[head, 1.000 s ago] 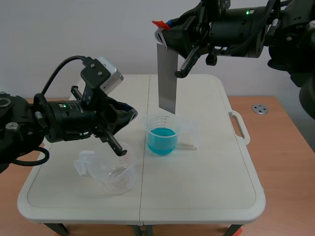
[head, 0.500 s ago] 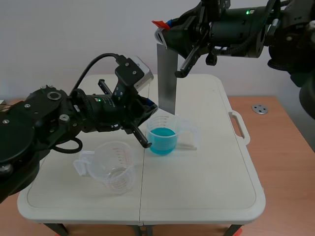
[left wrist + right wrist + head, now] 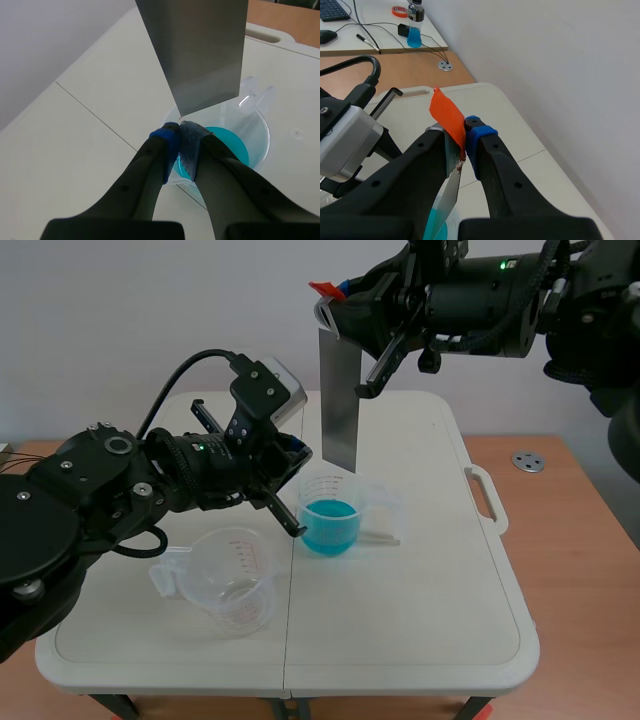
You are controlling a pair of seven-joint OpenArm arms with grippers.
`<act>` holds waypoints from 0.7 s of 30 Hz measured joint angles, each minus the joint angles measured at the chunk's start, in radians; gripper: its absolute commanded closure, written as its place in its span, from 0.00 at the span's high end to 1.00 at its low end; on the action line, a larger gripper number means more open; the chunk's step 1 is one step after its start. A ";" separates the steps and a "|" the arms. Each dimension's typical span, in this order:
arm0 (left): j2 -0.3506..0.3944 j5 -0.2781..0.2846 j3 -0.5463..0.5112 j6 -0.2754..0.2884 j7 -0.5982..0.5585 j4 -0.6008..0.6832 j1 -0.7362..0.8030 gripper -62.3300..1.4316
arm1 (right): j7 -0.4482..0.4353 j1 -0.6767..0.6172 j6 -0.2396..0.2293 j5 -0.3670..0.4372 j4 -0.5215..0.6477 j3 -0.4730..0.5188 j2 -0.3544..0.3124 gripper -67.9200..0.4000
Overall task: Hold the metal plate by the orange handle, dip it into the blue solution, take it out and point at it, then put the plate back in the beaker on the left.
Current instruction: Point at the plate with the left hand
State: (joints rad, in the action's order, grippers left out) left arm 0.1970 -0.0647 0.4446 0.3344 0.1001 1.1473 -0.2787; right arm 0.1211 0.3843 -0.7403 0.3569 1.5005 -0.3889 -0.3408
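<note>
Right claw (image 3: 462,135) clamps the orange handle (image 3: 446,112); the metal plate (image 3: 339,400) hangs upright above the beaker of blue solution (image 3: 329,515). Left claw (image 3: 181,135), closed empty over the beaker's rim, points at the plate.

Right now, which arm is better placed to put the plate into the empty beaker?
Right: the right gripper is shut on the plate's orange handle. The left gripper is shut on nothing, its tips by the plate's lower edge.

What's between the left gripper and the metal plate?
Nothing. In the left wrist view the left gripper, shut, points right at the lower corner of the metal plate; whether they touch is unclear.
</note>
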 measured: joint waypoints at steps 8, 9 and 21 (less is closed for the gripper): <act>0.000 -0.007 0.000 0.000 0.003 0.000 0.002 0.05 | 0.000 0.000 0.000 0.000 0.000 0.000 0.000 0.02; 0.002 -0.007 0.000 -0.002 0.006 0.000 0.002 0.05 | 0.000 0.000 0.000 0.000 0.000 0.000 0.000 0.02; 0.241 0.019 -0.048 -0.257 -0.101 0.142 0.265 0.05 | 0.000 0.000 0.000 0.000 0.000 0.000 0.000 0.02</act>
State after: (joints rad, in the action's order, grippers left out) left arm 0.4377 -0.0452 0.3962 0.0769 -0.0006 1.2888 -0.0135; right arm 0.1211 0.3843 -0.7403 0.3573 1.5005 -0.3889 -0.3408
